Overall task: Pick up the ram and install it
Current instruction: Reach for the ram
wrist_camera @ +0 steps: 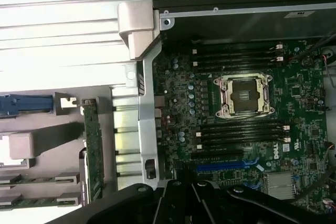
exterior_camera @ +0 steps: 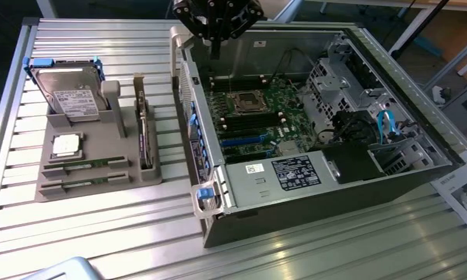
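Exterior high, oblique, wrist straight down, close (motherboard (exterior_camera: 268,96) (wrist_camera: 176,82) shared)

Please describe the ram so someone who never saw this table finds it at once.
On the exterior view's left of the open computer case stands a grey holder tray. At its end opposite the hard drive, past the square processor chip, two slim green ram strips sit in parallel slots. The card alongside is longer and runs crosswise to them.

The ribbed metal table (exterior_camera: 101,233) bears a grey parts holder (exterior_camera: 101,144) beside an open computer case (exterior_camera: 311,213).
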### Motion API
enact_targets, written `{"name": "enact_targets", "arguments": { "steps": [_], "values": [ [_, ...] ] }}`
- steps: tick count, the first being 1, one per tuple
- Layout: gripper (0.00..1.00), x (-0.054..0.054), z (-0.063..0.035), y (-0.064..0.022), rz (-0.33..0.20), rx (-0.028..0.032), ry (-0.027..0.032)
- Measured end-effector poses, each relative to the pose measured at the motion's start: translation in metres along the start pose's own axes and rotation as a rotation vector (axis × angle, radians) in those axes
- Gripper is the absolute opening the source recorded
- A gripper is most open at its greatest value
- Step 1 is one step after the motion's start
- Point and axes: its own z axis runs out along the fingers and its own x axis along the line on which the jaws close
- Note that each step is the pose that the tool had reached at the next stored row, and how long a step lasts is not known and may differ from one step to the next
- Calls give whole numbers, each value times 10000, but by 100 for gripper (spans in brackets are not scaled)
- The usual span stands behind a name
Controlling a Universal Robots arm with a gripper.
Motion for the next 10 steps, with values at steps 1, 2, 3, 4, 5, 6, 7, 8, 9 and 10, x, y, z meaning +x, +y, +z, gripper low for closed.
{"name": "enact_targets", "arguments": {
  "steps": [1,2,3,4,5,6,7,8,9,10],
  "values": [
    [10,23,-1,-2,1,1,0],
    [10,51,-2,-4,2,1,1],
    [10,79,-2,-6,3,0,0],
    [10,105,-3,-8,2,0,0],
    [10,137,-4,-10,1,1,1],
    [10,191,-6,-14,0,1,0],
    [10,259,-7,-19,2,1,0],
    [10,283,-8,-20,2,0,0],
    [10,316,-9,-23,1,1,1],
    [10,355,-10,-25,0,0,0]
  ]
}}
